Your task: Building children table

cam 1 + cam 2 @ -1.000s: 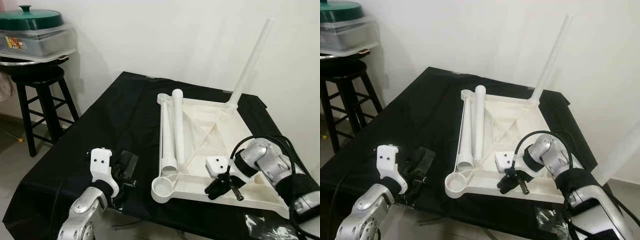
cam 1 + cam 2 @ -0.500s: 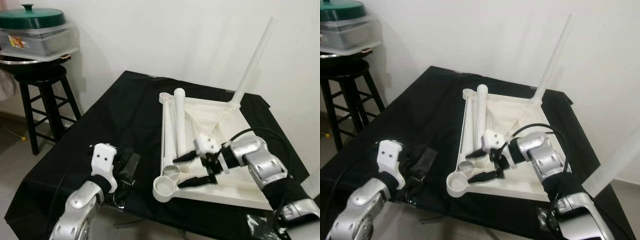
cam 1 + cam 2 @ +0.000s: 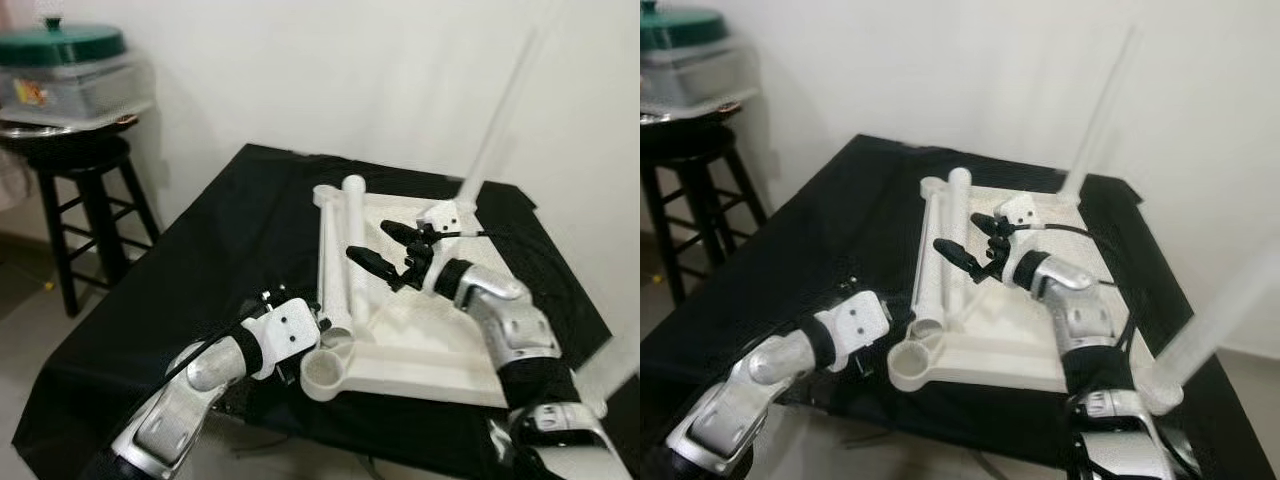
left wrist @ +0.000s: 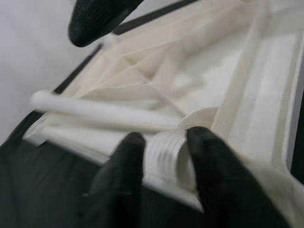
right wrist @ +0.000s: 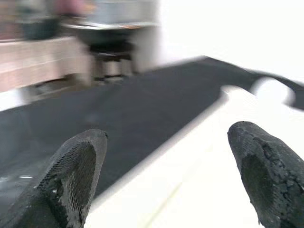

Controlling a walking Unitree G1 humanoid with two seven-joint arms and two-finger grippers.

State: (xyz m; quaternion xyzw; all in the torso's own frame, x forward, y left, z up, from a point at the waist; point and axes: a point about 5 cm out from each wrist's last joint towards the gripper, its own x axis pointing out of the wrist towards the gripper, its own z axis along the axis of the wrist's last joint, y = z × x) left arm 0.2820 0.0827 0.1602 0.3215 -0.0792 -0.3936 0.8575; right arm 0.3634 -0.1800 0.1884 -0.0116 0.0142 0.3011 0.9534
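Observation:
The white tabletop [image 3: 430, 340] lies upside down on a black-covered table [image 3: 220, 250]. One leg [image 3: 497, 120] stands upright in its far right corner, and another leg [image 3: 1215, 325] rises at the near right corner. Two loose legs [image 3: 352, 235] lie side by side along its left rim. My left gripper [image 4: 164, 142] is open at the near left corner, its fingers either side of a loose leg's ribbed end [image 4: 168, 154]. My right gripper [image 3: 385, 250] hovers open over the loose legs, with nothing between its fingers [image 5: 76, 166].
A round socket [image 3: 325, 372] sits at the tabletop's near left corner. A dark stool [image 3: 85, 195] at the back left carries a container with a green lid [image 3: 70, 60]. A white wall stands close behind the table.
My right gripper rose from the tabletop's near right part, moved left and farther away, and opened. My left gripper swung right from the black cloth to the loose leg's near end.

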